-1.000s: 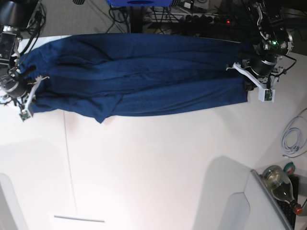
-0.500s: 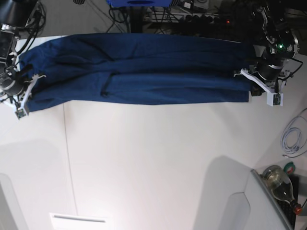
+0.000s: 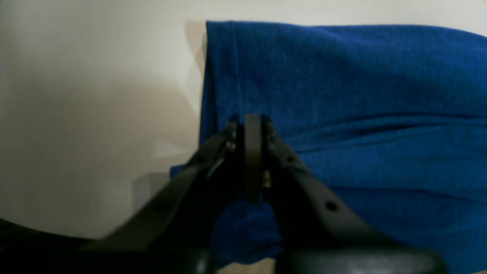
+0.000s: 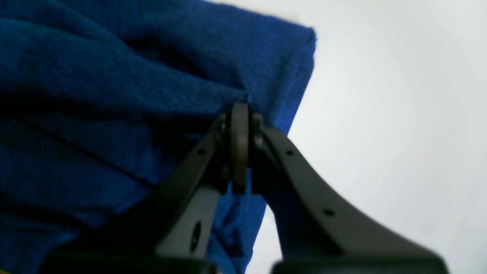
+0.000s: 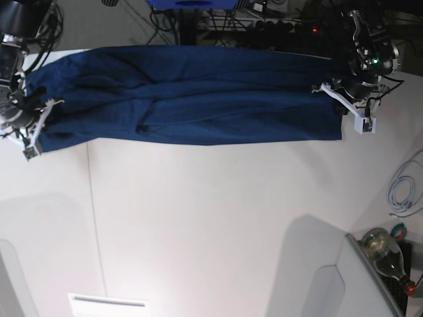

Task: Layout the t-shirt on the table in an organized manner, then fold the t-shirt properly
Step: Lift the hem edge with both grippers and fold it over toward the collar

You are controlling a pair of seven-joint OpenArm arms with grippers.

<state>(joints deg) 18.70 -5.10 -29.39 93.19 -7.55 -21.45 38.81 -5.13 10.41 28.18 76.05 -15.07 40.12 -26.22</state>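
T-shirt (image 5: 192, 92) mid-layout: you've got L end effector (image 3: 253, 131) and R end effector (image 4: 239, 121) clenched on opposite ends (stretched band). Next, let go of it with R end effector.

Left claw (image 3: 252, 160) clamped tight; right claw (image 4: 239, 148) clamped tight; arms spread wide apart.

Wrist views sharp on the cloth; base view bright, soft shadows.
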